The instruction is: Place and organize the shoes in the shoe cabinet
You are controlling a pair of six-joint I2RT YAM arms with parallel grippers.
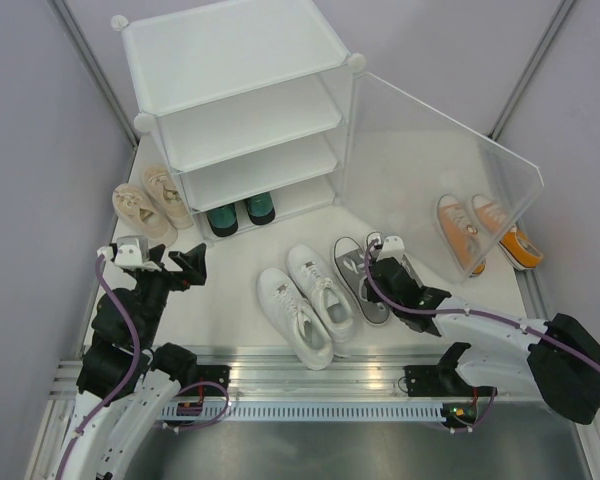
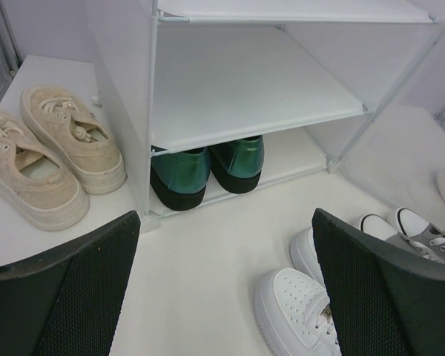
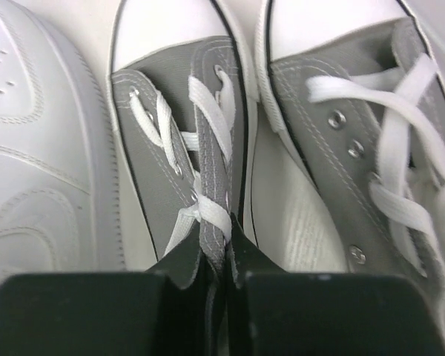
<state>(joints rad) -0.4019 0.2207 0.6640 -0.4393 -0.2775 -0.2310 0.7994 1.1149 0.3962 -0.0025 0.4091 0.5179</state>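
R arm stretches fwd low over the bench [image 1: 230,300], wrist tipped down onto grey pair [image 1: 352,272]. R fingers [image 3: 224,252] nearly shut, pinching the tongue of one grey shoe, just beside white pair [image 1: 305,300]. L arm folded up near its base. L fingers [image 1: 183,265] spread full wide, empty, aimed at shoe cabinet [image 1: 240,60]. Green pair [image 2: 208,167] sits on its bottom shelf. Beige pair [image 1: 150,200] just left of cabinet, orange pair [image 1: 485,235] far right.

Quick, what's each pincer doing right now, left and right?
Left pincer: open, holding nothing.
Right pincer: closed on a grey shoe, pinching its upper by the laces.
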